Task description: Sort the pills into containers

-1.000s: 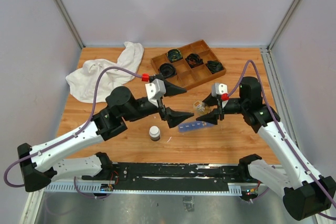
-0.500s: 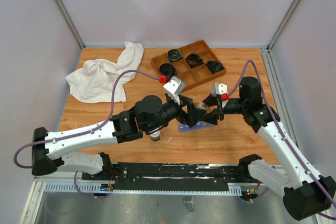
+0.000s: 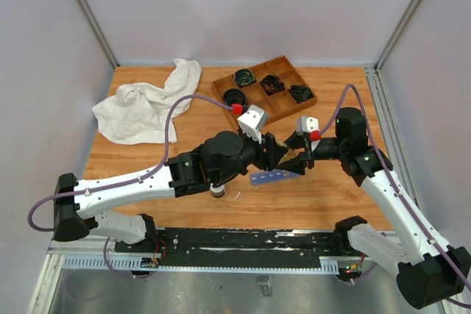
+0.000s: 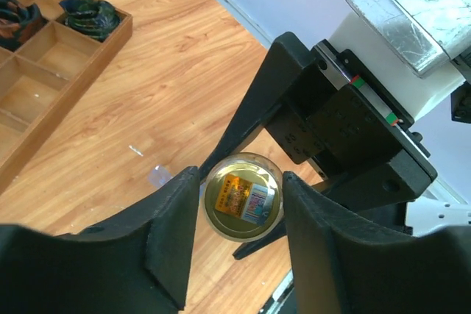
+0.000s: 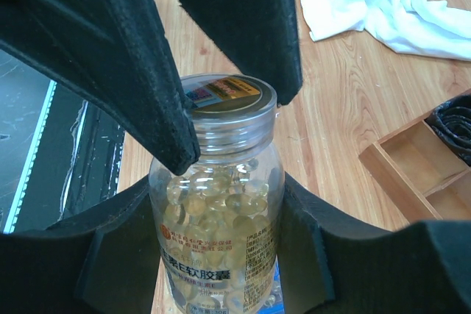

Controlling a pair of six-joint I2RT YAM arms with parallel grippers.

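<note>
Pills (image 5: 217,207) fill a clear bottle (image 5: 218,270) clamped in the right gripper (image 5: 218,248), above the table (image 3: 324,200) near the blue organizer (image 3: 274,176). Its lid (image 4: 243,196) points straight at the left gripper (image 4: 241,211), whose jaws straddle it; whether they grip, I cannot tell.

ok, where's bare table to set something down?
Bare wood: between white cloth and left arm; near edge right of blue organizer; far-right corner beside wooden tray. Crowded mid-table: left claw and right claw meet at the pill bottle.

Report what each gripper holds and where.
The right gripper holds the pill bottle by its body. The left gripper brackets its cap; firm grip cannot be told.
</note>
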